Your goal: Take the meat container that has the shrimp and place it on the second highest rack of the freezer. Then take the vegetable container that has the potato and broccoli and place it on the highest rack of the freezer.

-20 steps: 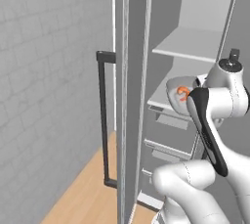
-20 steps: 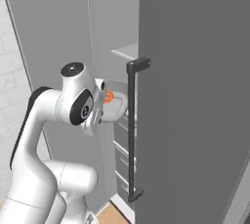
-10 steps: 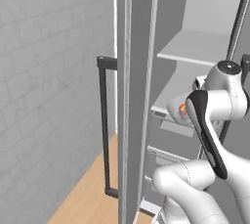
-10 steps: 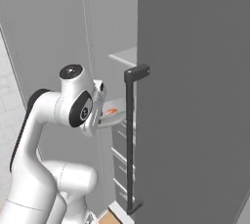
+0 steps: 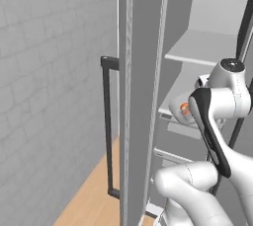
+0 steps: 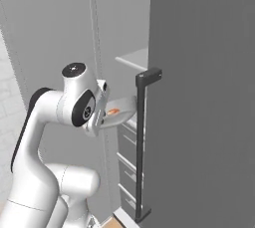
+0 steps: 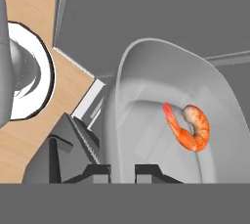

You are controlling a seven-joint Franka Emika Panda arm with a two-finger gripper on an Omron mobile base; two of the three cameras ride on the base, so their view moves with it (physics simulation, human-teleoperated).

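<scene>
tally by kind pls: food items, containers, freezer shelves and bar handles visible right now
shrimp: 1
meat container: 1
freezer shelves, highest rack and second highest rack: 2
bar handles, left one, right one: 2
Total: 6

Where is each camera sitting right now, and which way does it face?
Left base view: behind-left of the arm, facing the freezer shelves; white arm lower right.
Right base view: behind-right, facing the freezer's door; arm lower left.
Hand view: on the hand, looking along the tool into the container.
All share the shrimp.
</scene>
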